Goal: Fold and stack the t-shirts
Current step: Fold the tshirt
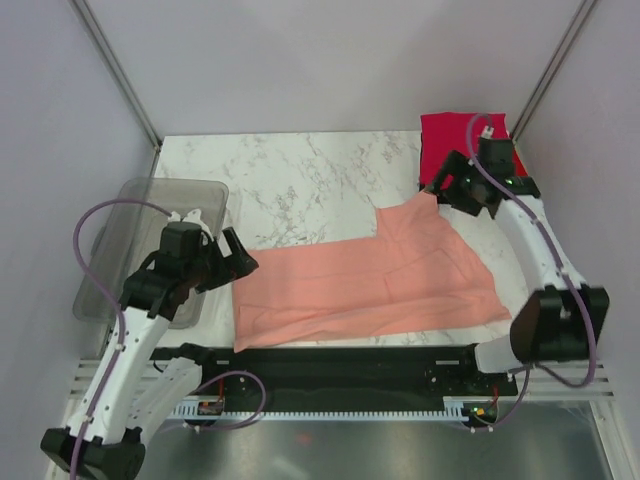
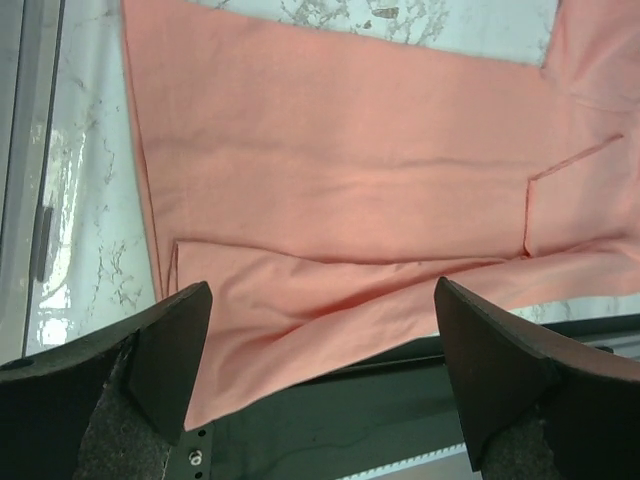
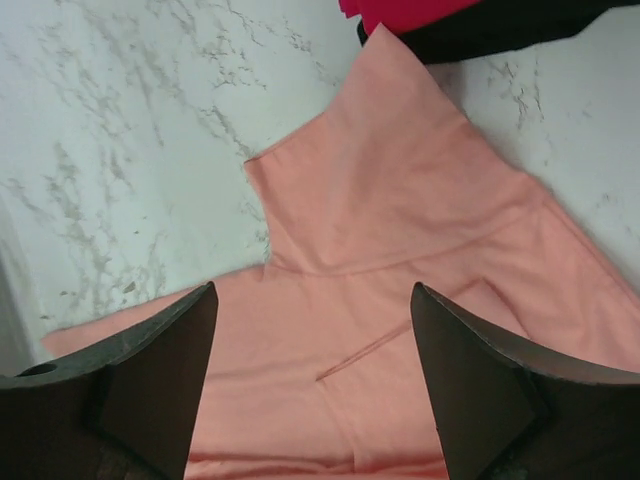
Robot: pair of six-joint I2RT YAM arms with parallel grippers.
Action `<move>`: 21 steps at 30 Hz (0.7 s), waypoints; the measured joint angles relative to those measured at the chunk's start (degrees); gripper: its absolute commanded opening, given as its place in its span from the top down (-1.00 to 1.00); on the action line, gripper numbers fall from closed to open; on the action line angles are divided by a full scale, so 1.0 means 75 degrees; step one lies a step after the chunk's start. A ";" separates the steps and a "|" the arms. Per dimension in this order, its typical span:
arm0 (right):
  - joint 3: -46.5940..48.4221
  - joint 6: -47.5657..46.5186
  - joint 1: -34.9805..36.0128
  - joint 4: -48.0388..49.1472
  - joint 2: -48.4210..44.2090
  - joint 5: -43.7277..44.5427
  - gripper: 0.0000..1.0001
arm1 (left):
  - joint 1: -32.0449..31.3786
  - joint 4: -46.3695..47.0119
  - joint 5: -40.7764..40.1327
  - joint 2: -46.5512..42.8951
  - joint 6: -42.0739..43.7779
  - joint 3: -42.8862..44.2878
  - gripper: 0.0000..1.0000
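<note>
Top external has two arms in play: the left one is bent low by the near-left corner, left gripper (image 1: pixel 240 256) with jaws spread wide over the hem, holding nothing. The right arm is stretched toward the far-right corner, right gripper (image 1: pixel 441 184) also spread, poised over a sleeve. One salmon-pink t-shirt (image 1: pixel 380 280) lies flat along the near edge of the table (image 1: pixel 300 170). One grey tub (image 1: pixel 150 200) sits at the left edge. One red t-shirt (image 1: pixel 450 135) is in the far-right corner, with one black t-shirt (image 3: pixel 500 35) peeking out beside it.
</note>
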 measured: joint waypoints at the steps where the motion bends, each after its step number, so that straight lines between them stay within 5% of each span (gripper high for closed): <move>1: 0.0376 -0.0152 0.0213 0.0111 0.0670 0.0143 -0.65 | 0.0000 0.0143 -0.0026 0.0201 0.0000 -0.0020 -0.99; 9: 0.2789 -0.1274 0.0577 -0.0184 0.4258 0.1072 -0.54 | 0.0000 0.1274 -0.0169 0.2486 0.0111 -0.0032 -0.99; 21: 0.4366 -0.1950 0.0662 -0.0239 0.6105 0.1973 -0.29 | 0.0000 0.2180 -0.0146 0.2769 0.0286 -0.0440 -0.99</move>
